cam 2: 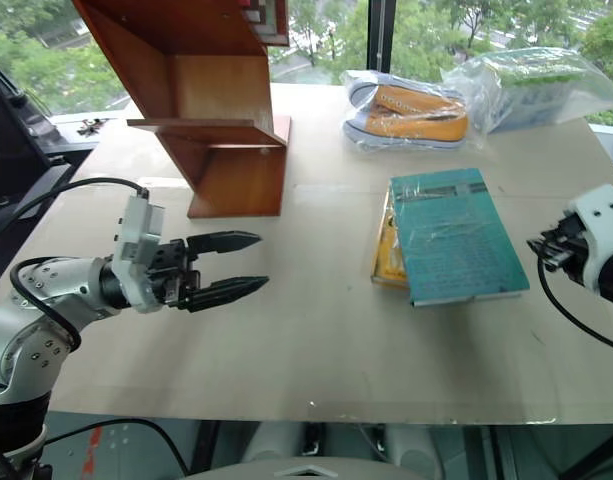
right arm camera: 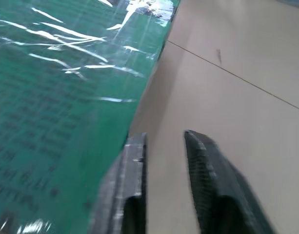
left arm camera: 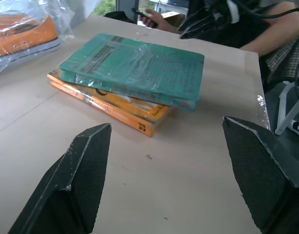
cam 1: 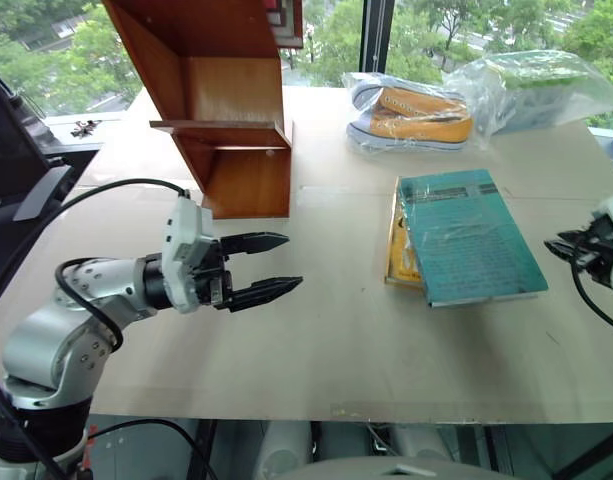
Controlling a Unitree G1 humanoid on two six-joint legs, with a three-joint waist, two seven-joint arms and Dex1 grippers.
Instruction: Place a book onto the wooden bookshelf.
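The book point(cam 1: 469, 236) lies flat on the table point(cam 1: 316, 340), on top of a yellow book point(cam 1: 397, 250) whose edge shows along the side toward the bookshelf. The book is teal-green and wrapped in shiny plastic. It is on the right half of the table, well apart from the wooden bookshelf point(cam 1: 221, 110), which stands at the far left part of the table with its one shelf board empty.

The left pincer point(cam 1: 271, 265) hovers above the table in front of the bookshelf and points to the right, toward the two books. Its two black fingers are spread wide and hold nothing.

The right pincer point(cam 2: 546, 250) is near the right edge of the book, just beside it. In the right wrist view its fingers point(right arm camera: 132, 185) are narrow, with only a small gap between them, and nothing is between them; one finger is just beside the book edge, and I cannot tell if it touches it.

Behind the books there is an orange shoe in a plastic bag point(cam 1: 411, 112) and another plastic bag point(cam 1: 541, 85) to its right.
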